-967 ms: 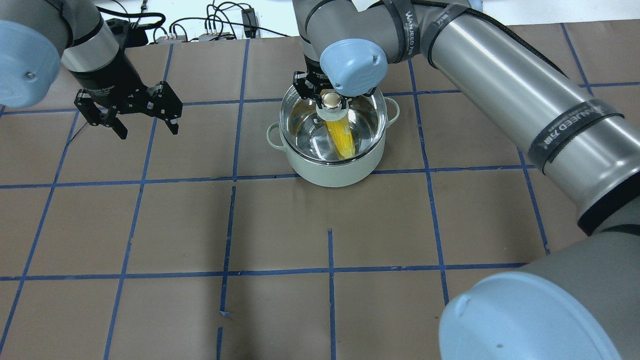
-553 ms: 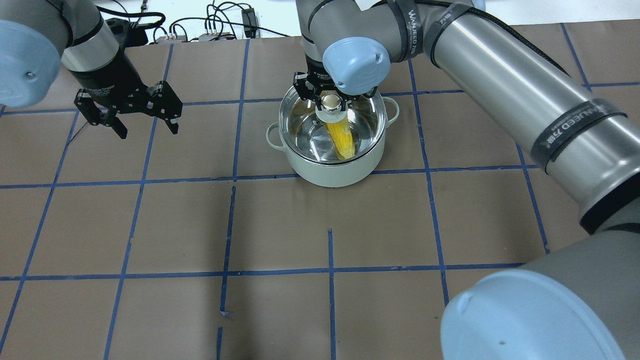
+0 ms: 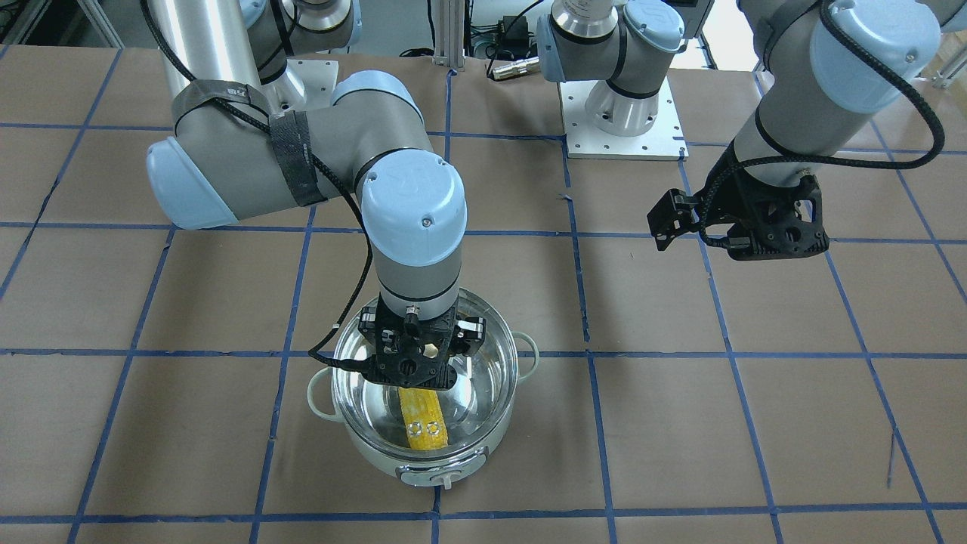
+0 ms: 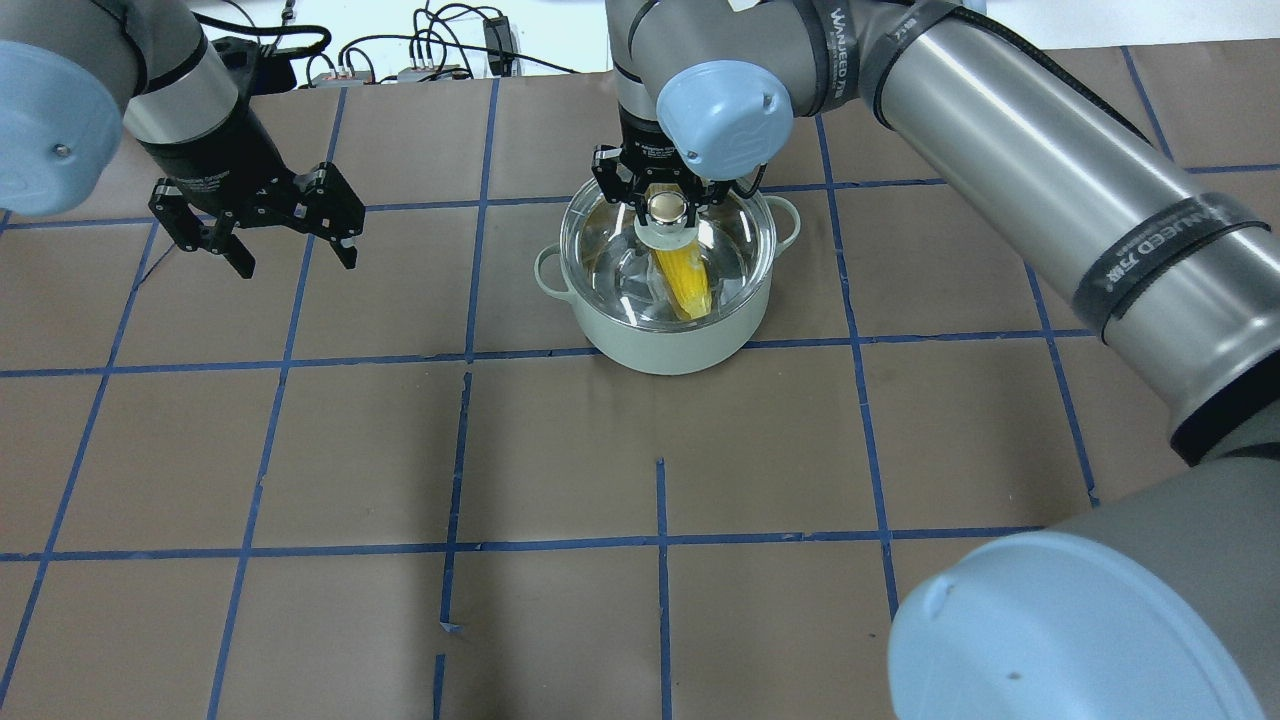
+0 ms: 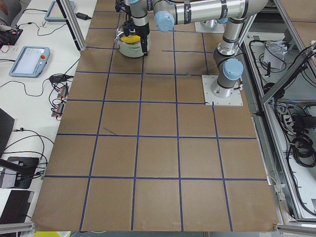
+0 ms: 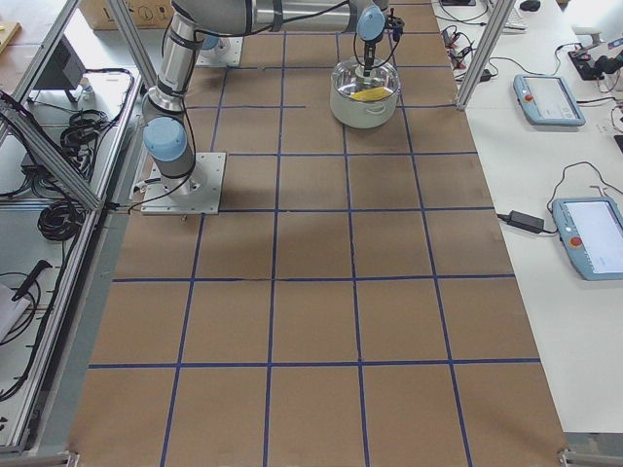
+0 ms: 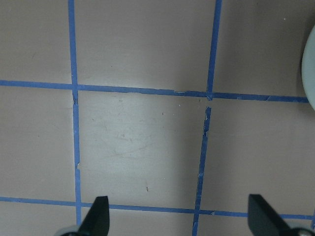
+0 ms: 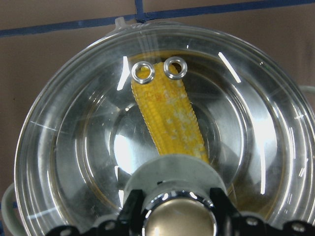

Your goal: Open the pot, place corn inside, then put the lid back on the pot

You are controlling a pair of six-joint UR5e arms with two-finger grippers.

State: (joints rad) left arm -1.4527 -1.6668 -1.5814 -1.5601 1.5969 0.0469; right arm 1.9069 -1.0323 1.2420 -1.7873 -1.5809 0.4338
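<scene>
The pale mint pot stands at the table's far middle; it also shows in the front view. The yellow corn lies inside it, seen through the glass in the right wrist view. The clear glass lid sits on the pot's rim, its two vent rings over the corn. My right gripper is shut on the lid's knob, straight above the pot. My left gripper is open and empty, hovering left of the pot, with only taped paper below it.
Brown paper with a blue tape grid covers the table. Cables and boxes lie past its far edge. The right arm slants across the table's right half. The pot's rim shows at the left wrist view's right edge.
My right gripper has barely moved and still holds the lid over the pot. The left arm has not moved.
</scene>
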